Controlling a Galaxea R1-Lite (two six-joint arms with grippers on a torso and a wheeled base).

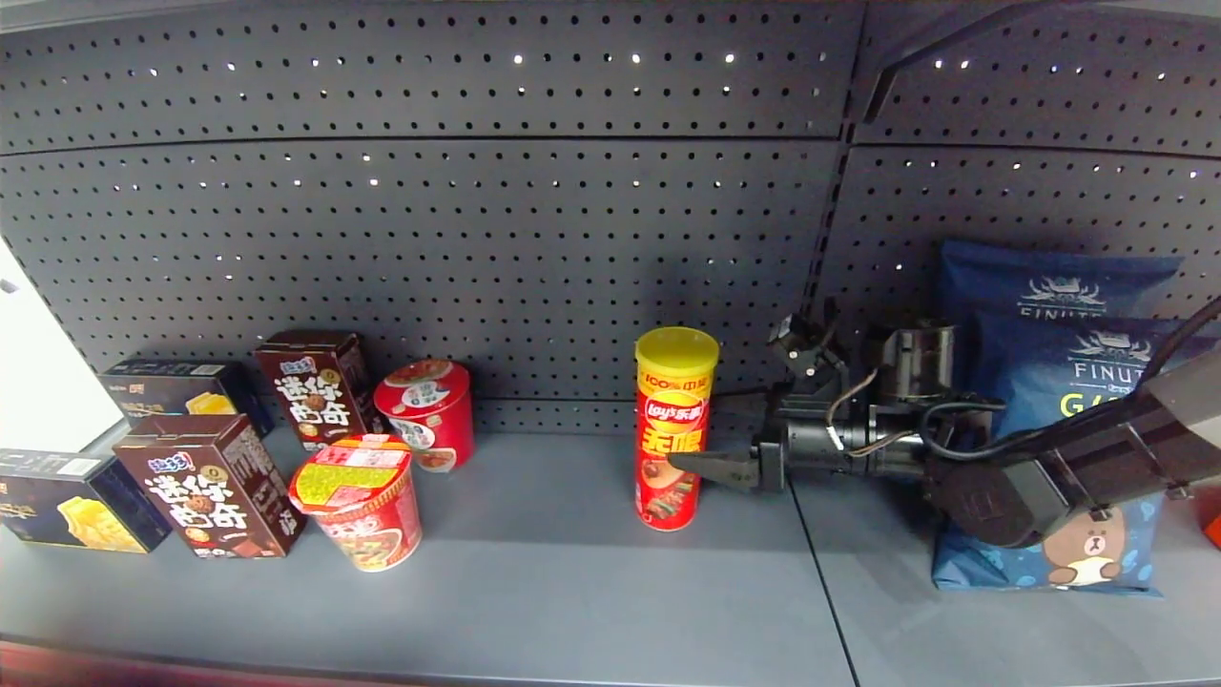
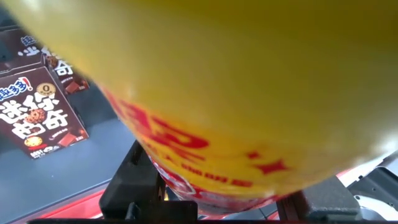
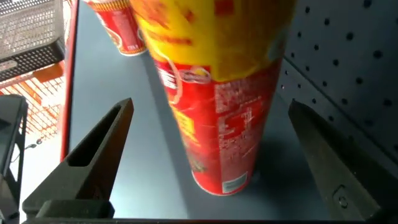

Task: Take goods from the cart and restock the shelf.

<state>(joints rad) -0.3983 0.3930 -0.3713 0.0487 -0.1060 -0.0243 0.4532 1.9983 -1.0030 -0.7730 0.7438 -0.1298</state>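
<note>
Right jaws (image 3: pixel 210 109) are wide apart with one chips can (image 1: pixel 675 429) standing upright between them on the shelf (image 1: pixel 572 592). Looks like neither side is pressing it. One tip sits right by the can's lower half. Past the can, on the far side from those jaws, there are two red noodle cups (image 1: pixel 361 510), then two brown cookie boxes (image 1: pixel 215 496), and furthest out two dark boxes (image 1: pixel 67 501) with yellow pictures. Back behind the right wrist, two blue bags (image 1: pixel 1059 286) lean on the pegboard (image 1: pixel 477 239). Left jaws (image 2: pixel 211 193) are clamped on one yellow-and-red package (image 2: pixel 249 81), out in front of the shelf.
</note>
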